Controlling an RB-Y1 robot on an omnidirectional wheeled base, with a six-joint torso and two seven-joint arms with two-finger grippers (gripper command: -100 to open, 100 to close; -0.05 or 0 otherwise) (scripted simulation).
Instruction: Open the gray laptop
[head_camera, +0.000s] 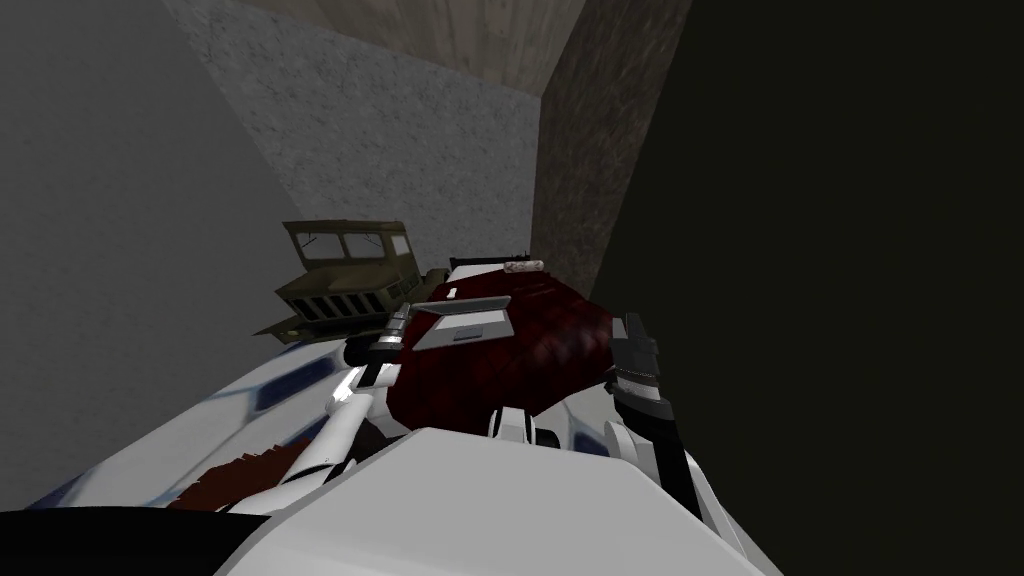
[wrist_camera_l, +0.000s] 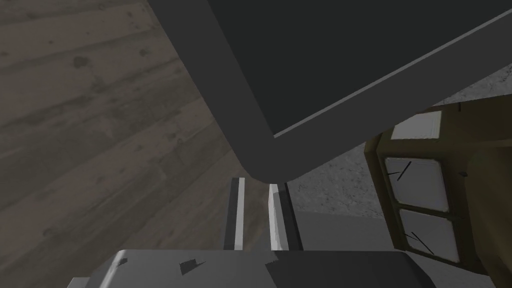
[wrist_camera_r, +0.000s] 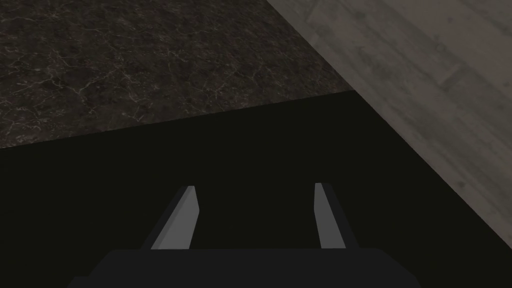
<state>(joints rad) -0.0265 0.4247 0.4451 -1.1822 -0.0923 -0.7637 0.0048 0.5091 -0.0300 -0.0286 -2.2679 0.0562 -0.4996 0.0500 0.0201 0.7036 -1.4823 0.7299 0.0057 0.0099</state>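
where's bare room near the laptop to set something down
Free: the dark red quilted cover between the grey, partly open laptop and the right end effector; also the white-and-blue patterned surface in front of the olive toy truck. Crowded: the laptop's truck side, where the left end effector sits.

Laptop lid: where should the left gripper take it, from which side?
Probably the rounded free corner of the laptop lid, on its grey bezel, coming edge-on from where the left gripper sits. The raised lid is a thin flat panel, so the blades can straddle its edge.
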